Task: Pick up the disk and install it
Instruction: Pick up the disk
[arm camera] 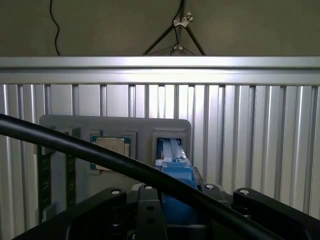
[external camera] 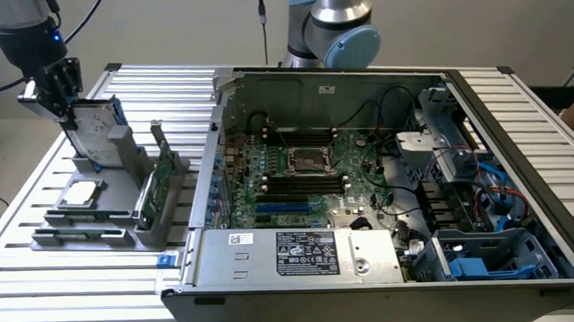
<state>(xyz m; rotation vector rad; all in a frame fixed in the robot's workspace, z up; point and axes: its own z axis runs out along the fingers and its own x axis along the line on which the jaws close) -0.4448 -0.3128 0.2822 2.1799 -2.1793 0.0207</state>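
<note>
At the upper left of the exterior view, the gripper (external camera: 64, 111) has its fingers clamped on the disk (external camera: 97, 135).

The disk stands on end, leaning slightly. Its top edge sits between the fingers and its lower end is at the upright slot of the grey holder (external camera: 124, 149); whether it is seated in the slot cannot be told. Lower on the holder lie a square processor chip (external camera: 82, 193) and, just to its right in the frame, a green circuit card (external camera: 147, 198) on edge. The open computer case (external camera: 516, 160) fills the centre and right, well apart from the disk, on the ribbed worktop (external camera: 43, 284). From the wrist view, the disk's blue rail (arm camera: 175, 172) shows between the black fingers, with the chip (arm camera: 110, 149) beside it.
</note>
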